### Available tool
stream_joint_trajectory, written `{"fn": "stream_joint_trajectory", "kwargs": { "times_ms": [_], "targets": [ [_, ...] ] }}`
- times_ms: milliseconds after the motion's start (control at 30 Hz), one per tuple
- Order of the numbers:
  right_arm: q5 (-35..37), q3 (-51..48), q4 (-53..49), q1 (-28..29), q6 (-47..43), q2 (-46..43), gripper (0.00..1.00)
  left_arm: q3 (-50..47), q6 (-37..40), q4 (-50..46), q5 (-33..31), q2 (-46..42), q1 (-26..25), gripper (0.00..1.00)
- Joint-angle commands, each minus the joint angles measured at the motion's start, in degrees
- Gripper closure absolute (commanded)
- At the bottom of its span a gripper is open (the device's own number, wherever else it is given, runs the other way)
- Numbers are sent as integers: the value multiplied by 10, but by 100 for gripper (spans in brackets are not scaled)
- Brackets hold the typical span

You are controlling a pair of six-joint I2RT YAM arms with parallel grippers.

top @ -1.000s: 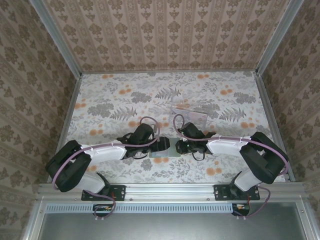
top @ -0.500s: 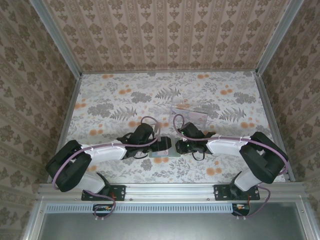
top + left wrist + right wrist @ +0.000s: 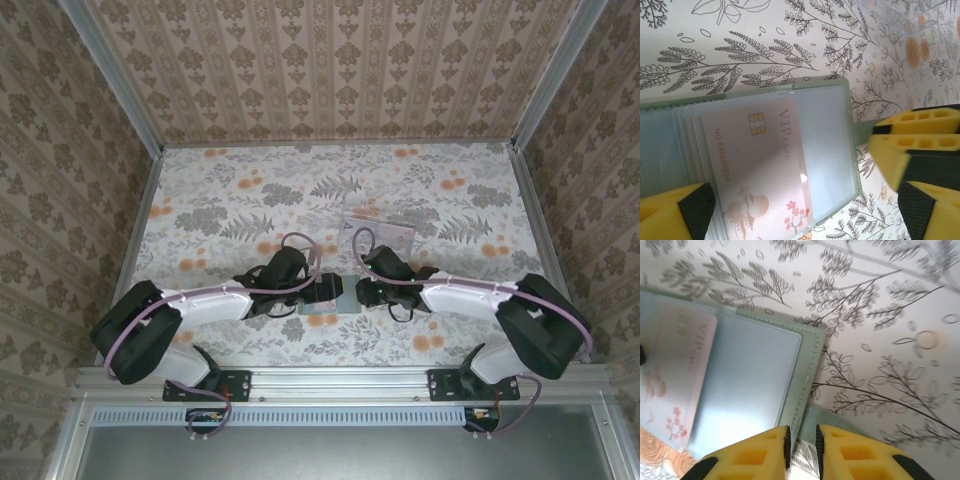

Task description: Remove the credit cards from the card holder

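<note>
The card holder lies open on the floral cloth between my two grippers. A pale VIP card with a gold chip and blossom print sits partly out of a clear slot; its edge also shows as the card in the right wrist view. My left gripper is open, its yellow fingers straddling the holder and card without touching the card. My right gripper is almost closed, just above the green stitched edge of the card holder. In the top view the left gripper and right gripper nearly meet.
A clear plastic tray stands just beyond the grippers, its corner the tray at the top of the left wrist view. Patterned walls enclose the table on three sides. Open floral cloth spreads to the far left and back.
The right arm has drawn slightly to the right, its elbow swinging outward, with the gripper still at the holder's edge. The left arm has stayed put.
</note>
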Motion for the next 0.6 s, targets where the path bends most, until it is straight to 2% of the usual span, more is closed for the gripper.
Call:
{"fn": "stream_joint_trajectory", "kwargs": {
  "times_ms": [0,133,333,467,567],
  "targets": [
    [27,-11,-3,-4,17,-53,75,-4,12,-31,-13,-17,-1,2],
    [-50,-9,47,-4,24,-59,74,-4,17,-42,-17,-30,5,3],
    [-167,24,117,-4,68,34,76,-12,27,-65,-23,-61,21,8],
    [-208,28,181,-4,108,83,76,-24,29,-72,-31,-74,29,25],
    [-219,31,203,-4,131,110,76,-29,33,-73,-33,-71,34,47]
  ]
}}
